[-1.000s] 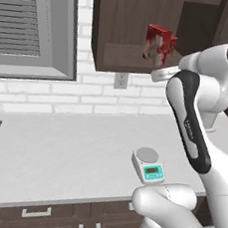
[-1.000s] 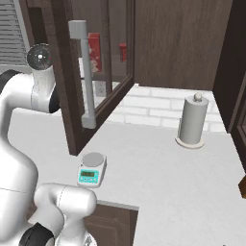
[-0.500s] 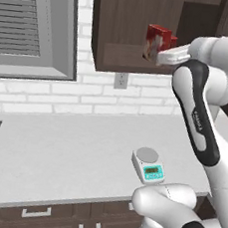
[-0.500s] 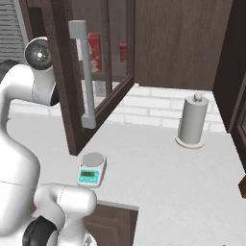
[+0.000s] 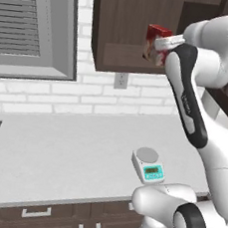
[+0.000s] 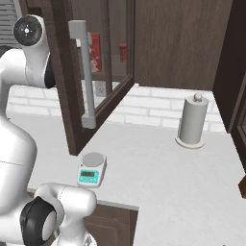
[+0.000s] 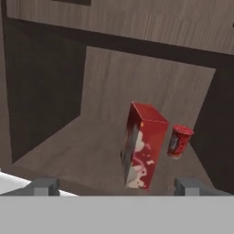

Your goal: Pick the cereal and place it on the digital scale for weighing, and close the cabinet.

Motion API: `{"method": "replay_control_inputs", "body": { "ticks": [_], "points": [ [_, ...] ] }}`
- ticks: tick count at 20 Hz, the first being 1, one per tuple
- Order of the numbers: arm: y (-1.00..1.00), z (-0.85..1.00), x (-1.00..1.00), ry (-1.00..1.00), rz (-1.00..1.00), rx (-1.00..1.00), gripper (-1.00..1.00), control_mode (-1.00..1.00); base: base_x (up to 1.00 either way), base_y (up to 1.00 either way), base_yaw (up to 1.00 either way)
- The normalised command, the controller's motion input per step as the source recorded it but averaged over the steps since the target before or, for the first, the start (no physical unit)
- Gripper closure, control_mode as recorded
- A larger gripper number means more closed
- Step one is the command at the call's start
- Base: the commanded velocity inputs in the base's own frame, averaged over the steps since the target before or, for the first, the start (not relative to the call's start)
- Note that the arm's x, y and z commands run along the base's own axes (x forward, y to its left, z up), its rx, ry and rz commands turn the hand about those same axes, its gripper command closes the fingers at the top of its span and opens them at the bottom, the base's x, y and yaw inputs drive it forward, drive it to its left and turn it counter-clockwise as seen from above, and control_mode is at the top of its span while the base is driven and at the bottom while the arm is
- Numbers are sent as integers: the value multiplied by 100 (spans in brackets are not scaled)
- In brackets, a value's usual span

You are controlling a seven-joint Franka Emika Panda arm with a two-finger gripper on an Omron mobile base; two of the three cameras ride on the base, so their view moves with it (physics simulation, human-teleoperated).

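Your gripper [image 7: 116, 185] is standing with its jaws spread wide and nothing between them, the two fingertips [image 7: 42, 186] showing far apart at the bottom of the hand view. Just ahead of them the cereal [image 7: 142, 145] is standing upright on the shelf inside the cabinet [image 7: 55, 114], apart from both tips, with a small red can [image 7: 179, 141] just beside it and a little further back. In the left base view you are looking at the arm reaching up to the open cabinet, its wrist in front of the box. In the right base view the glass door [image 6: 113, 62] is hanging open with its silver bar handle [image 6: 82, 77] toward you. Down on the white counter [image 5: 56, 154] the digital scale [image 5: 148, 165] is sitting bare near the front edge, well apart from the paper towel roll [image 6: 192, 121] by the brick wall
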Motion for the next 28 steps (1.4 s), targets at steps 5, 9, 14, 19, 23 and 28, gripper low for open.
{"method": "replay_control_inputs", "body": {
  "ticks": [5, 9, 14, 19, 23, 28],
  "points": [
    [-4, 0, 10, 3, -4, 0, -100, -100, 0, 0, 0],
    [-1, 0, 16, 0, 0, 0, -100, -100, 0, 0, 0],
    [-6, 0, 26, 0, 0, 0, -100, -100, 0, 0, 0],
    [0, 0, 31, 1, 2, 0, -100, -100, 0, 0, 0],
    [0, 0, 43, 1, 9, 1, -100, -100, 0, 0, 0],
    [-6, 0, 35, 0, 4, 5, -100, -100, 0, 0, 0]
  ]
}}
